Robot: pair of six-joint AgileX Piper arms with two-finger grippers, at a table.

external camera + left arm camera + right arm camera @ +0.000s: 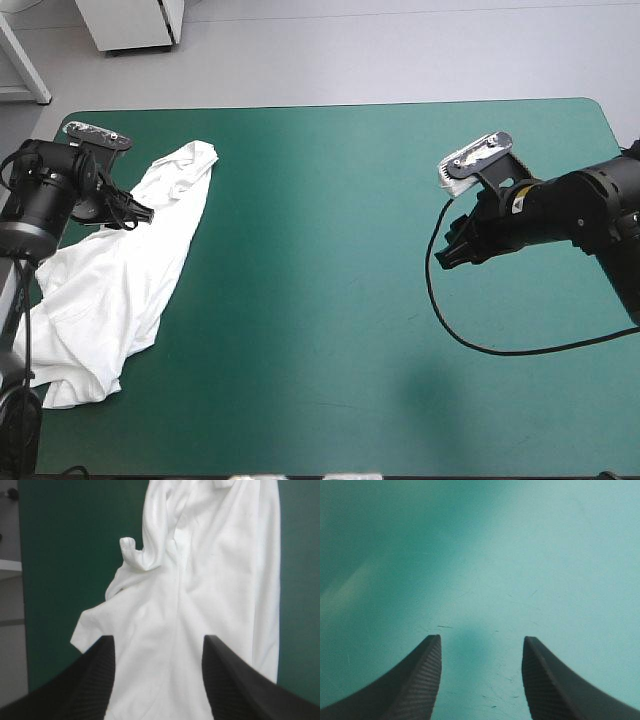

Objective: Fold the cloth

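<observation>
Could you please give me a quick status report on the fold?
Left gripper open over the T-shirt. Right gripper open over bare teal-green cover, well apart. T-shirt rumpled, unfolded, at the cover's left side. No obstruction seen.

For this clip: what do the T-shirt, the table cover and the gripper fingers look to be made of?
T-shirt: soft white fabric, probably cotton knit, matte; it drapes in folds and wrinkles.
Teal-green cover: smooth matte sheet, perhaps vinyl or rubber; fine scratches show in the right wrist view.
Black fingers: likely rubber or plastic, with fine ribbing on their inner faces.
</observation>
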